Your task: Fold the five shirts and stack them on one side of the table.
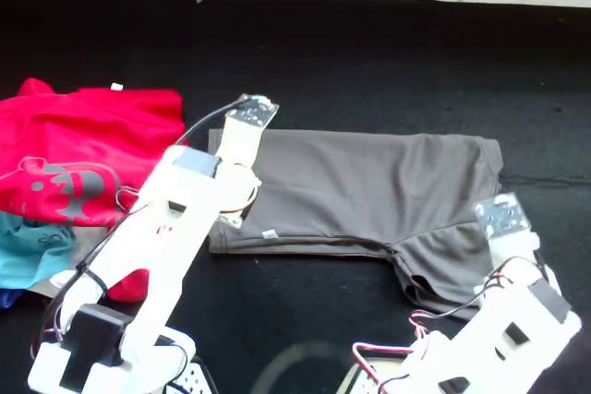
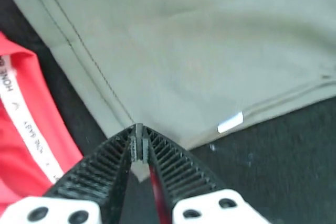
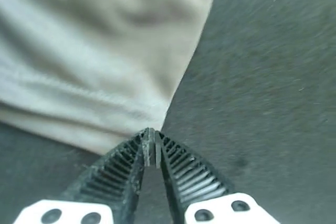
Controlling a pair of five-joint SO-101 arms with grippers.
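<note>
The gray shirt [image 1: 369, 191] lies in the middle of the high view. It looks soft, light and floppy, so pinching a stitched edge seems best. The left gripper [image 2: 139, 136] and right gripper [image 3: 152, 136] are both squeezed closed at its edges.

Small dark lettering is noted along the white neck tape [image 2: 26, 124] of the red shirt [image 2: 13, 171]; not legible. The white tag [image 2: 230, 122] on the grey shirt [image 2: 184, 51] is blank.

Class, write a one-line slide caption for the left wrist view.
Left gripper, shut, at the hem corner of the grey shirt, red shirt alongside on the black table.
</note>
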